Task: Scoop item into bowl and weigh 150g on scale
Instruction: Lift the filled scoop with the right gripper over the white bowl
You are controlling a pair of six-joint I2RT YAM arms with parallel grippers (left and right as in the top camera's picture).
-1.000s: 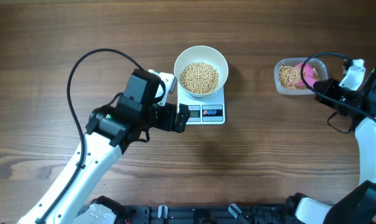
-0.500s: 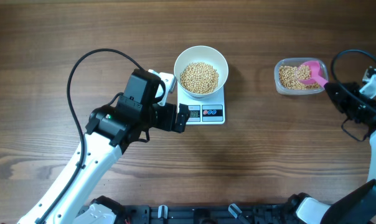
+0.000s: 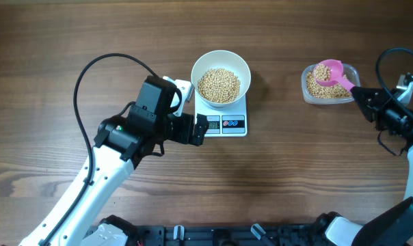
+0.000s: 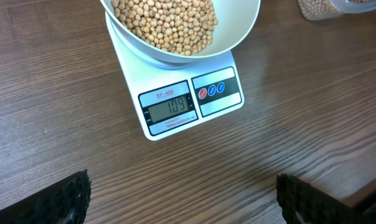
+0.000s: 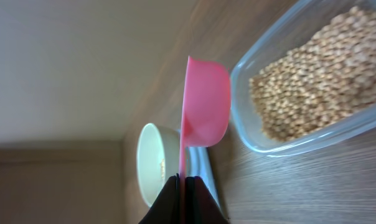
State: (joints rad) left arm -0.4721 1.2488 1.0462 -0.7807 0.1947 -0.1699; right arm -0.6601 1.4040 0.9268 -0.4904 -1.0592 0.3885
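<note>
The white bowl holds a heap of tan beans and stands on the white scale, whose display reads 109. My left gripper is open, just off the scale's front left corner, with only bare wood between its fingers. My right gripper is shut on the handle of a pink scoop. The scoop carries beans and hangs over a clear tub. In the right wrist view the scoop is edge-on, with the bowl beyond it.
The clear plastic tub at the far right is part-filled with more beans. A black cable loops over the table behind my left arm. Brown wood table runs between the scale and the tub.
My right gripper has lifted and turned the pink scoop. It now sits bowl-up with beans over the tub's back edge. The left arm has not moved.
</note>
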